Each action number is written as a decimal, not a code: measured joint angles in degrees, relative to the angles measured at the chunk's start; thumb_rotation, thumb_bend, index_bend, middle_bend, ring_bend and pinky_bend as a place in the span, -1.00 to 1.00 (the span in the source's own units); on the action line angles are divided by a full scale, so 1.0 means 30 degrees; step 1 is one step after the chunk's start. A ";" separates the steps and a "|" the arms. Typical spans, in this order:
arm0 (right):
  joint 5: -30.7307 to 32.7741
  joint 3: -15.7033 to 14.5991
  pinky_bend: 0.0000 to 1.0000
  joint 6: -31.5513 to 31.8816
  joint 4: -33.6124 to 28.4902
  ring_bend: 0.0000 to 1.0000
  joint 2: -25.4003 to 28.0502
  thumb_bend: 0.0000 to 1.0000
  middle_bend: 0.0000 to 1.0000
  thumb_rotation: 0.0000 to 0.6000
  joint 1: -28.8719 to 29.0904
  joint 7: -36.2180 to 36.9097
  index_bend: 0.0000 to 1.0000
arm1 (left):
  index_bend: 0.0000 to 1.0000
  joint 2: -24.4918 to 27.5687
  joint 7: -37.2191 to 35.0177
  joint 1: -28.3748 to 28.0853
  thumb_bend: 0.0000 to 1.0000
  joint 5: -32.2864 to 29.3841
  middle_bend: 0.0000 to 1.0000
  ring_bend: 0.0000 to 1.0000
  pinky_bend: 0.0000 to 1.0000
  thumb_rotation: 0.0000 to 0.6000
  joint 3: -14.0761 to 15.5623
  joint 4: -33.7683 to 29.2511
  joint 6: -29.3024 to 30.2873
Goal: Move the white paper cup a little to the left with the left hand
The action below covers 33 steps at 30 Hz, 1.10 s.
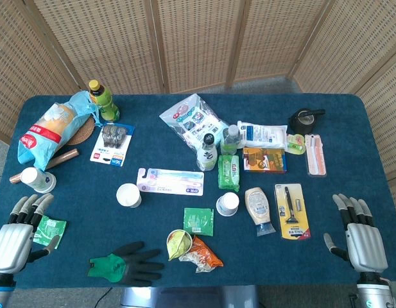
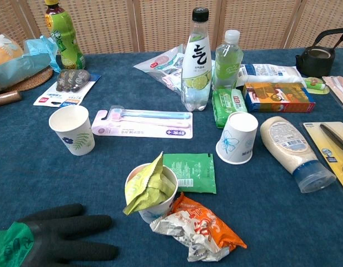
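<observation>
Head view, left hand fingers: the left hand [image 1: 18, 232] hovers palm down over the near left table corner, fingers apart and holding nothing.
Head view, right hand fingers: the right hand [image 1: 360, 236] hovers over the near right corner, fingers likewise spread and empty.
Chest view, hands: neither hand shows there.
Landmark: the white paper cup [image 1: 128, 195], upright and open-mouthed, also seen at the left of the chest view [image 2: 73, 129].
Which cup: several paper cups stand on the table; this one seems the likeliest target, being upright and on the left hand's side, but that is a judgement.
Beside the cup: a toothbrush pack [image 1: 172, 181] lies just to its right, near but apparently not touching.
Nearer than the cup: a black and green glove [image 1: 122, 261] lies toward the table's near edge.
Left of the cup: another paper cup standing upside down [image 1: 36, 179], well apart, with bare cloth between.
Step in hand: reach not yet begun; the left hand is well apart from the cup.
Next move calls for: carrying the left hand forward and rightward to the cup, closing around its wall, then shifting it left.
Surface: a table [image 1: 153, 237] under dark blue cloth.
Room: woven cane screens [image 1: 198, 38] stand behind the table.
</observation>
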 measured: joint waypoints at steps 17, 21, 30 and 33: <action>-0.0267 -0.0224 -1.00 0.0011 0.0500 -1.00 0.0036 -0.24 -0.95 1.00 -0.0133 0.1056 -1.00 | -0.98 0.0236 0.0911 -0.0351 -0.30 -0.0144 -0.75 -0.95 -0.94 1.00 -0.0101 -0.0727 -0.0593; -0.0115 -0.0168 -1.00 0.0000 0.0387 -1.00 0.0130 -0.24 -0.95 1.00 -0.0134 0.0934 -1.00 | -1.00 0.0203 0.1428 -0.0880 -0.30 -0.0828 -0.77 -0.96 -0.92 1.00 -0.0398 -0.0772 -0.1552; 0.0997 0.0140 -1.00 -0.0751 0.0493 -1.00 0.0141 -0.24 -0.95 1.00 0.0141 0.1107 -1.00 | -1.00 -0.0498 0.3168 -0.2911 -0.30 -0.3299 -0.81 -0.96 -0.89 1.00 -0.1589 -0.1009 -0.4479; 0.1343 0.0267 -1.00 -0.0980 0.0626 -1.00 0.0163 -0.24 -0.95 1.00 0.0253 0.1182 -1.00 | -0.96 -0.0926 0.3785 -0.3647 -0.30 -0.4185 -0.80 -0.95 -0.84 1.00 -0.1980 -0.0998 -0.5380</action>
